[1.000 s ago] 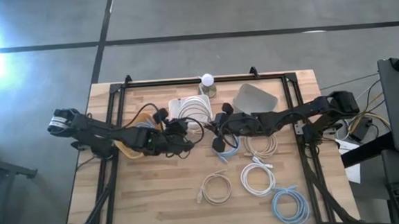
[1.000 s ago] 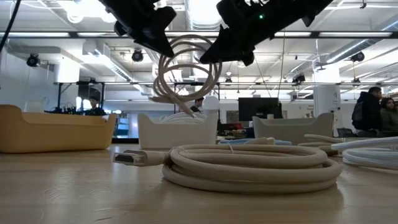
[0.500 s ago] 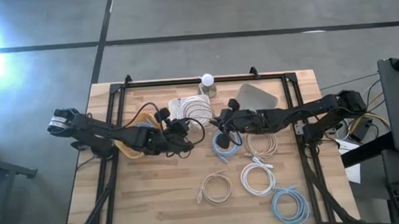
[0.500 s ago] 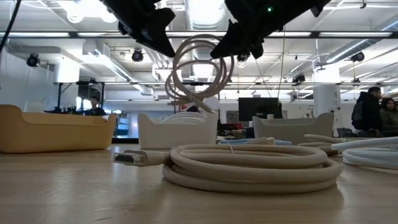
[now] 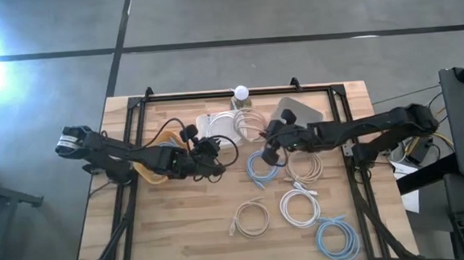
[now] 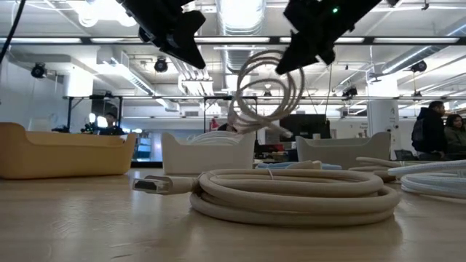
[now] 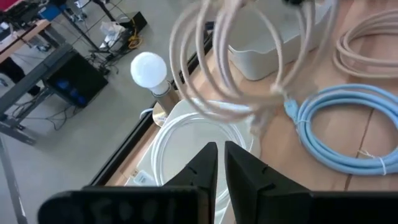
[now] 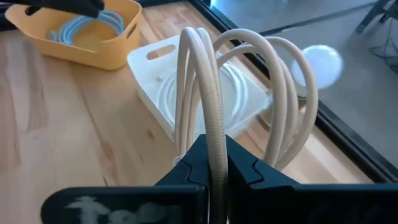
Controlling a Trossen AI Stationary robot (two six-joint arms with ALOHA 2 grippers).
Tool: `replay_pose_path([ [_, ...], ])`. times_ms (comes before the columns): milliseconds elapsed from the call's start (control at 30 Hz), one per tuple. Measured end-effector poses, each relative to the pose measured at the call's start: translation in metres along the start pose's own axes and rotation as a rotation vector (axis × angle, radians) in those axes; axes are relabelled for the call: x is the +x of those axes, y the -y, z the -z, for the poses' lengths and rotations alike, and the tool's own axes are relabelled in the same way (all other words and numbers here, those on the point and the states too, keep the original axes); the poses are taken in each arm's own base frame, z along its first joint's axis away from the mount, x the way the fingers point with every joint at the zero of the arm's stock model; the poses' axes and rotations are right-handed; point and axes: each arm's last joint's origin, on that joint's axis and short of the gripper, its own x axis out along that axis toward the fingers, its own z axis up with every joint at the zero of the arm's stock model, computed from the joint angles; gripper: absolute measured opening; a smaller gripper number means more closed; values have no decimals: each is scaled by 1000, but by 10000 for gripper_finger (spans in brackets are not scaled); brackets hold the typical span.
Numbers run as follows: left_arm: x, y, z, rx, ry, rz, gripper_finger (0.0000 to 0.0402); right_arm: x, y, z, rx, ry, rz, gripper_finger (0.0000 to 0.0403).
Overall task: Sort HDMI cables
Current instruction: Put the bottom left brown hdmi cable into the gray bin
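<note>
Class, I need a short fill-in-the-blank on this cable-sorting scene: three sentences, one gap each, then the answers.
1. The right gripper is shut on a ____ cable coil.
2. The yellow bin holds a light ____ cable.
3. The lifted coil hangs between the light grey bin and the ____ bin.

Missing words: beige; blue; white

The table is pale, streaky wood inside a black frame, and both arms with the left gripper and right gripper are dark, almost black. The coil in the right gripper is beige, like the beige cable and another beige coil on the wood, while a white cable and two light blue cables lie among them. The bins are yellow-orange, white and light grey, and the bulb is white.
</note>
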Motion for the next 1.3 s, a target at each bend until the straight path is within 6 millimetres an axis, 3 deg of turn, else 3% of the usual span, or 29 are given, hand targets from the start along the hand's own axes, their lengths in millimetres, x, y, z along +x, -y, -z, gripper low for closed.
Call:
replay_pose_path([
  [300, 8, -7, -1, 64, -13, -26, 60, -38, 33, -11, 58, 52, 27, 13],
  [500, 14, -13, -2, 74, -24, -50, 120, -43, 55, -3, 76, -35, 150, 13],
  [700, 17, -16, -2, 67, -29, -64, 161, -34, 72, 5, 72, -141, 246, 13],
  [967, 17, -17, -2, 64, -29, -64, 163, -35, 94, 11, 54, -236, 331, 13],
  [1167, 17, -17, -2, 63, -29, -65, 163, -49, 99, 7, 80, -179, 322, 13],
  [1300, 17, -17, -2, 60, -29, -65, 163, -48, 100, 16, 92, -224, 340, 13],
])
